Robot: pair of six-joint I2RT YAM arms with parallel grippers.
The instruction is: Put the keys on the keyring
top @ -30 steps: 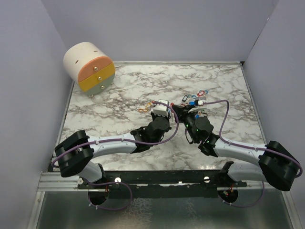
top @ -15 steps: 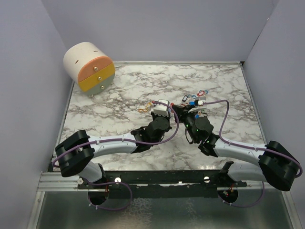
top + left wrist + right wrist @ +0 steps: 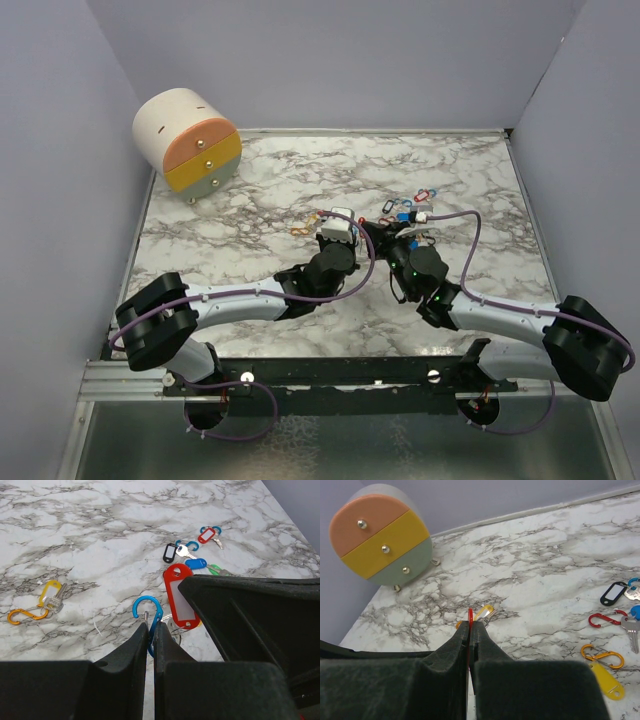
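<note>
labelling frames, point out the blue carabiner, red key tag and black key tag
blue carabiner (image 3: 148,597), left wrist view, top of its loop
red key tag (image 3: 181,600), left wrist view, its white label window
black key tag (image 3: 170,553), left wrist view, its middle

One red-tagged key (image 3: 178,599) beside blue carabiner keyring (image 3: 148,611); other tagged keys (image 3: 196,563) clustered beyond; yellow-tagged key (image 3: 51,599) well apart
</note>
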